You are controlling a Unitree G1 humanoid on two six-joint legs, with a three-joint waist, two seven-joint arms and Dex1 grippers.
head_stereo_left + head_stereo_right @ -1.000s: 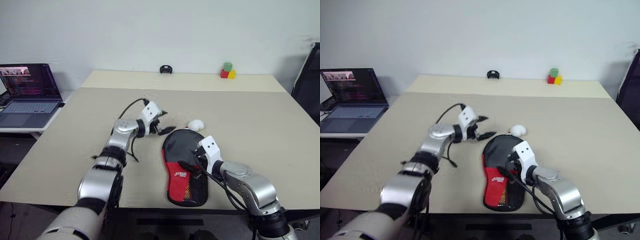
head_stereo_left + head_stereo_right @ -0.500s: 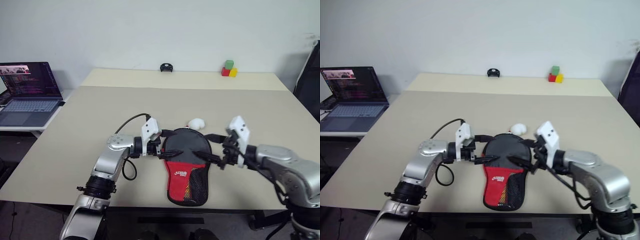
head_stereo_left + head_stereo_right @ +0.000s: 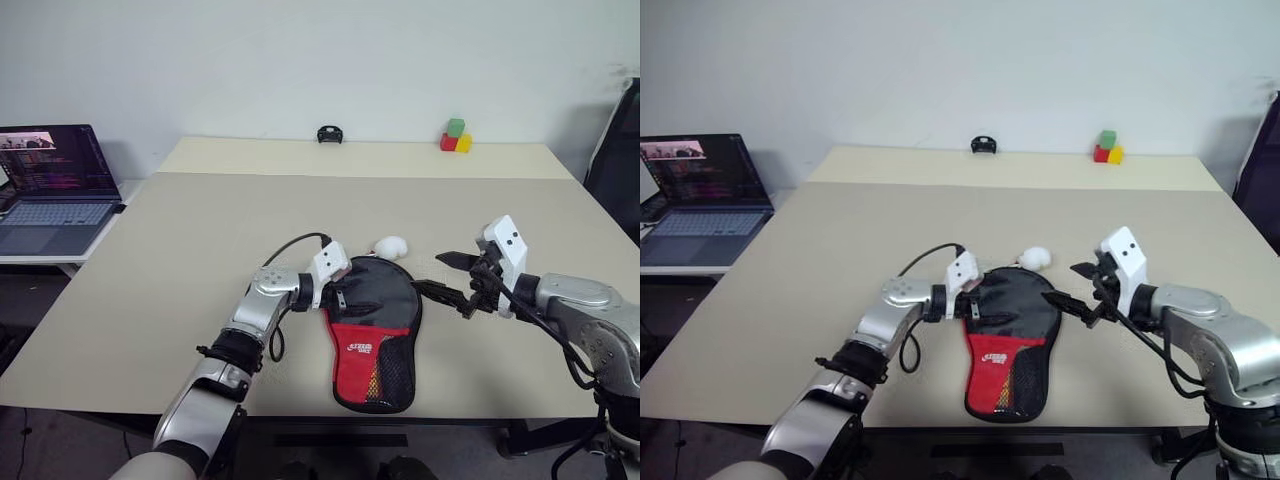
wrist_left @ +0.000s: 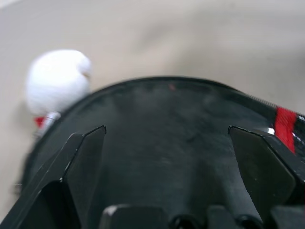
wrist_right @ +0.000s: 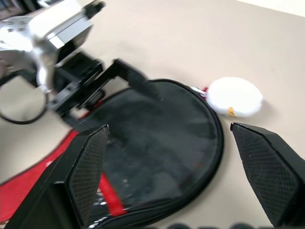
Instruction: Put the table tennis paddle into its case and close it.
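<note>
On the near middle of the table (image 3: 150, 260), the case (image 3: 372, 330) is lying flat with its round black end pointing away and its red panel and mesh pocket toward the near edge. The white pom-pom (image 3: 390, 246) is resting just beyond the round end, on the far side. The left gripper (image 3: 358, 303) is hanging over the left part of the round end with its fingers spread and nothing between them. The right gripper (image 3: 450, 277) is hovering just right of the case, also spread and empty, and apart from the fabric.

Judging from this, the case looks closed or nearly so, so the step in hand is probably finishing the zip or letting go. To do it well, one gripper should be pinning the round end flat while the other is taking the pom-pom and drawing it along the seam, pulling level with the table so the pouch is not lifting or sliding.

Whether the paddle is inside cannot be seen; no handle or red edge is showing anywhere on the table. Whether the zip is fully run home is also hard to make out, since the seam at the far edge is small and partly covered by the left gripper.
</note>
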